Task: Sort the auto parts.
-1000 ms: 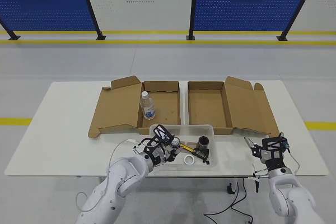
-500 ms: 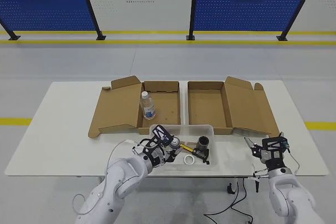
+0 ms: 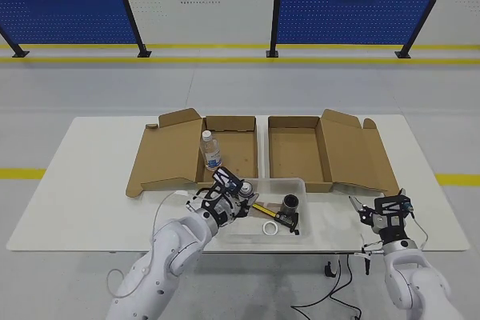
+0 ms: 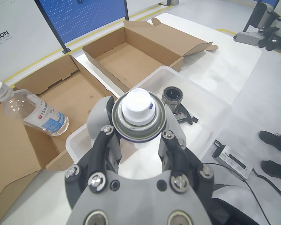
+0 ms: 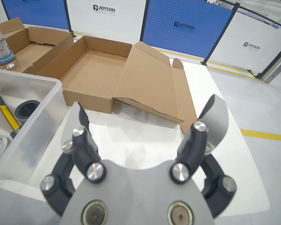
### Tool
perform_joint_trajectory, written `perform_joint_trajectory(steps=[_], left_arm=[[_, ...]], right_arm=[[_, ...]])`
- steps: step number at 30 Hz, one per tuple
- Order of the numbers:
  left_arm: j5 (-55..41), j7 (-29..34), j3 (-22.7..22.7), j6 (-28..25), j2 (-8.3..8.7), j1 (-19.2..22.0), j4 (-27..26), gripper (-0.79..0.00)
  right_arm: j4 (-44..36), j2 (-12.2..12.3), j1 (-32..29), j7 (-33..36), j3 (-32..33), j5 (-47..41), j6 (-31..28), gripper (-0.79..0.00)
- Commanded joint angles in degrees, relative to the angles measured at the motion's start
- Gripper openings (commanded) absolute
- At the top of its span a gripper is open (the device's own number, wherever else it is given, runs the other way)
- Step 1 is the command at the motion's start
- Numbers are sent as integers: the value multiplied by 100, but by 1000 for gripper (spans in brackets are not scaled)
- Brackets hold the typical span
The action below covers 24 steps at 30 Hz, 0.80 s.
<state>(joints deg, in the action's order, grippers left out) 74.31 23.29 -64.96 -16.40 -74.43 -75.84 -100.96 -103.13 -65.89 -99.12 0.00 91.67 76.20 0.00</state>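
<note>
My left gripper (image 4: 137,129) pinches a white-capped spray can (image 4: 138,115) above the 9 o'clock end of the clear bin (image 3: 298,185); a cardboard box (image 3: 238,160) holding a bottle (image 3: 211,150) lies at 12 o'clock. My right gripper (image 5: 147,112) hangs spread wide at the bin's 4 o'clock.

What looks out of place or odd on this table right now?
The clear plastic bottle stands in the left cardboard box, hardly an auto part. Likewise the spray can held in the left gripper over the clear bin. Nothing looks spilled or damaged.
</note>
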Motion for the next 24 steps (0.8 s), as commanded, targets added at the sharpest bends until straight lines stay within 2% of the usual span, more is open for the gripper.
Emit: perform_joint_trajectory(steps=[1,15,24], left_arm=[[83,-84,54,77,-16,152,181,-785],[-39,-323,569,673,-227,1194,899,-785],[217,-662,1071,976,-440,2085,2208,-785]], right_arm=[[0,0,0,0,0,0,0,0],[0,0,0,0,0,0,0,0],[0,0,0,0,0,0,0,0]])
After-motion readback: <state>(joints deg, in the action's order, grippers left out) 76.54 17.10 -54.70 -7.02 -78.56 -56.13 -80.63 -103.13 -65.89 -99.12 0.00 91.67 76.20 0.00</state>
